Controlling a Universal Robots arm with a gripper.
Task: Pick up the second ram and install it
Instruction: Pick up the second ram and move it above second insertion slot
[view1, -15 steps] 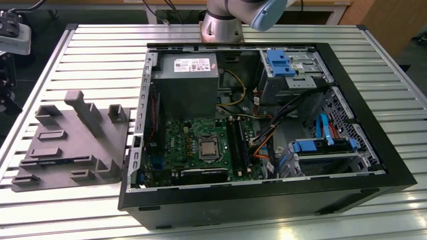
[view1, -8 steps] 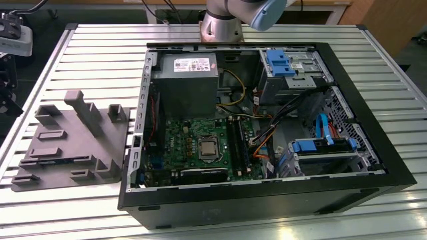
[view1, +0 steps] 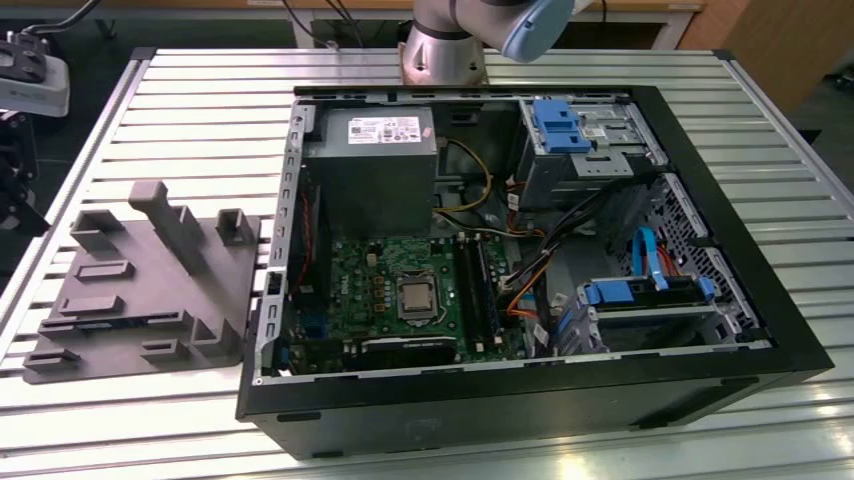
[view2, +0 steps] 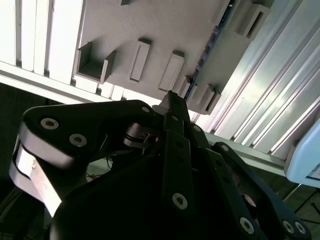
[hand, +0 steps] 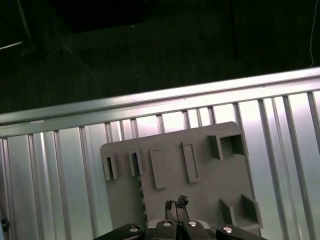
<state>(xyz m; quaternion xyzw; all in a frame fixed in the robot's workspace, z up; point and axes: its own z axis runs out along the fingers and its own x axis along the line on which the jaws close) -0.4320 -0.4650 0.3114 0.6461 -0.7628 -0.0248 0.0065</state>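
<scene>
The second ram (view1: 115, 322) is a thin dark strip with blue marks, standing on edge in a slot of the grey holder tray (view1: 200, 285) at the exterior view's left. It shows in both wrist views (view2: 213, 41) (hand: 135, 165), still seated in the tray (view2: 150, 25) (hand: 210, 180). My gripper (hand: 176, 204) hovers well above the tray, fingertips (view2: 170, 98) pressed together and holding nothing. The motherboard's black slot rails (view1: 474, 290) lie inside the open computer case (view1: 747, 330).
The arm's base (view1: 441, 50) stands behind the case. Inside the case are a grey power supply (view1: 371, 160), blue drive brackets (view1: 561, 125) and loose cables (view1: 527, 285). The slatted metal table (view1: 200, 100) ends just beyond the tray, with dark floor past its edge (hand: 150, 97).
</scene>
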